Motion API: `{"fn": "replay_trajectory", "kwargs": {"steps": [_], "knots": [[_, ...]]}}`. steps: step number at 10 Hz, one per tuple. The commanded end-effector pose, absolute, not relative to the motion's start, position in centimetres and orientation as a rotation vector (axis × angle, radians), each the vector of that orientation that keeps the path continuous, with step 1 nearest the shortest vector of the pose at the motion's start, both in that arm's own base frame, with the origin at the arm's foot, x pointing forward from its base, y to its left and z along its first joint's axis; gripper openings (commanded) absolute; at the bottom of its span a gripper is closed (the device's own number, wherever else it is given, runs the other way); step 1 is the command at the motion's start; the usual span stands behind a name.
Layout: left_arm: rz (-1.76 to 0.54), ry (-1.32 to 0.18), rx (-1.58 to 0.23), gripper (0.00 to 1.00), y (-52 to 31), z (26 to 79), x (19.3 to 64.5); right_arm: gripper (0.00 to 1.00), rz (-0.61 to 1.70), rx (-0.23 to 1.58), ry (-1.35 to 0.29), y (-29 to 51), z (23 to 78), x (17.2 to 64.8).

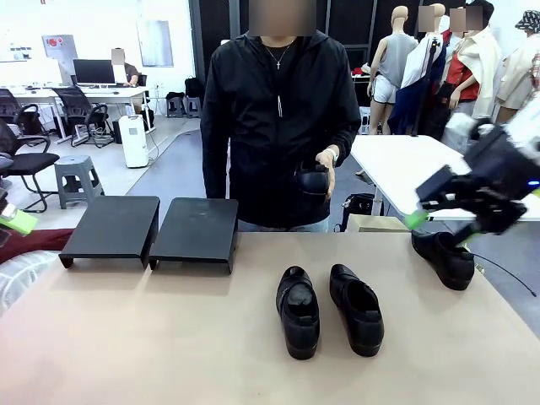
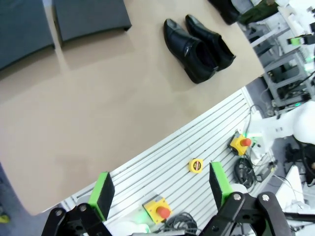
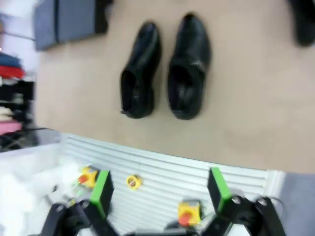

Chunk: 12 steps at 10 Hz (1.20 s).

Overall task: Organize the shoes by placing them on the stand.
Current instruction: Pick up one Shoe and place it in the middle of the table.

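Observation:
Two black shoes (image 1: 298, 310) (image 1: 357, 308) lie side by side mid-table, toes away from me. A third shoe (image 1: 445, 257) rests near the right edge, and the person holds a fourth shoe (image 1: 313, 180) at waist height. The stand's two black units (image 1: 112, 226) (image 1: 197, 229) sit bare at the back left. My right gripper (image 1: 422, 211) moves open well above and left of the third shoe. At the left edge my left gripper (image 1: 13, 221) is open. Both wrist views show open green pads (image 2: 102, 194) (image 3: 102, 191) over the table's near edge, with the shoe pair (image 2: 197, 46) (image 3: 162, 71) beyond.
The person stands at the far side of the table (image 1: 169, 337), behind the stand. A white slatted surface (image 2: 197, 142) with red-and-yellow stop buttons lies below the near edge. A second white table (image 1: 396, 160) stands at the back right.

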State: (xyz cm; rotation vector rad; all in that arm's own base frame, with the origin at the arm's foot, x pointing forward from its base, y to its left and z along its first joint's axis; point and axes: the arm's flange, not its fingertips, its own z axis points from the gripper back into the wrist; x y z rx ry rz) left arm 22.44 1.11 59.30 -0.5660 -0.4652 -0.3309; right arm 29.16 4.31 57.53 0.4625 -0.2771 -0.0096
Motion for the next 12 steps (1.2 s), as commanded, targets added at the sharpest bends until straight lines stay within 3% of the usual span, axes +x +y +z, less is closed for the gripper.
{"fn": "replay_trajectory", "kwargs": {"steps": [1, 3, 5, 8, 10, 12], "knots": [[-0.352, -0.467, -0.584, 1.0, 1.4, 59.3, 22.5, 1.0, -0.125, 0.536, -0.327, -4.9, 58.9, 24.3], [-0.352, -0.467, -0.584, 1.0, 1.4, 59.3, 22.5, 1.0, -0.203, 0.632, -0.397, -11.7, 58.6, 19.6], [-0.352, -0.467, -0.584, 1.0, 1.4, 59.3, 22.5, 1.0, -0.281, 0.613, -0.346, -14.8, 58.3, 19.0], [-0.352, -0.467, -0.584, 1.0, 1.4, 59.3, 22.5, 1.0, -0.343, 0.714, -0.518, -22.5, 64.7, 14.1], [-0.352, -0.467, -0.584, 1.0, 1.4, 59.3, 22.5, 1.0, -0.338, 0.67, -0.594, -22.9, 67.9, 10.3], [-0.352, -0.467, -0.584, 1.0, 1.4, 59.3, 22.5, 1.0, -0.303, 0.625, -0.628, -21.4, 68.4, 9.5]]}}
